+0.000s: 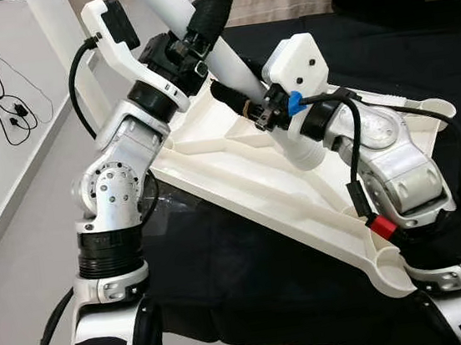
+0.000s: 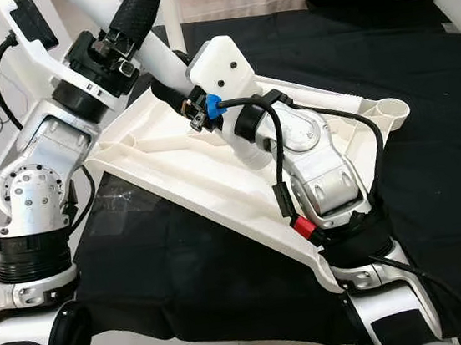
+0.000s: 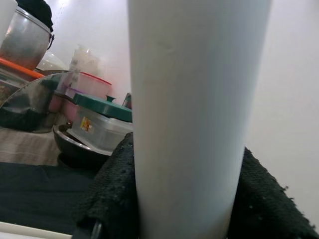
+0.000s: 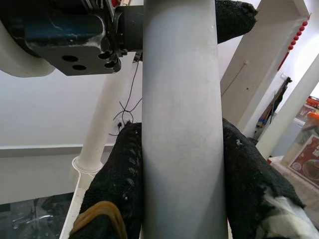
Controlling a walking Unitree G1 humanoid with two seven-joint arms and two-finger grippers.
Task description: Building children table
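the table leg [image 1: 225, 59] is plain white, and so is the table top [image 1: 256, 178] under it. the cloth [image 2: 420, 73] beneath is black. both grippers' fingers [image 4: 119, 184] wear black knitted covers. the arms are silver with white wrist housings [image 1: 301, 63]; the right arm carries a blue clip [image 1: 294, 103] and a red tag [image 1: 383, 226]. the floor [image 1: 24, 206] is pale grey. a container has a green lid [image 3: 102, 105].
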